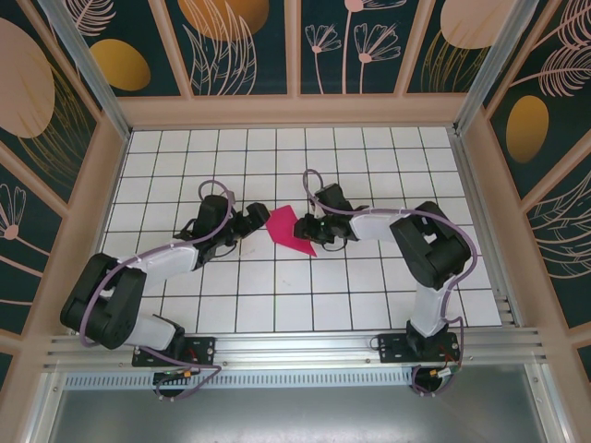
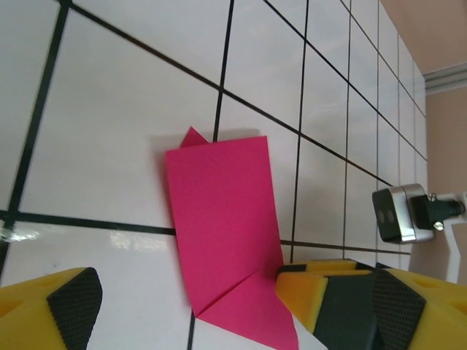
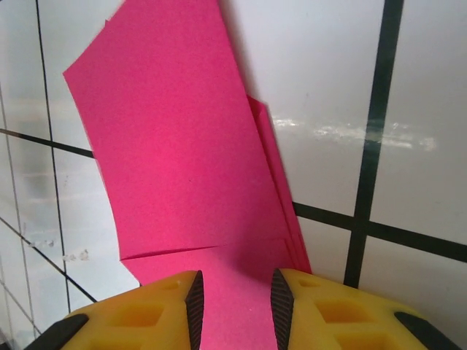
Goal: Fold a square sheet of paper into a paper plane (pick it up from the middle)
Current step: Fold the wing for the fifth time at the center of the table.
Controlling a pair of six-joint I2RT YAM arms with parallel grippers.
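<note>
Thin, light, floppy magenta-pink folded paper (image 1: 290, 229); best pinched at layered crease edge. Right gripper (image 3: 235, 297) part open over it, left gripper (image 2: 188, 299) released, spread wide.

Bright even light; tile glare; sharp focus.

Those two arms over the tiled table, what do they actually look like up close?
Each arm has chunky black joints joined by pale grey-white links, with a lilac cable looping along it down to a black base plate. The left gripper and the right gripper both have bright yellow fingers faced with black ribbed pads.
</note>
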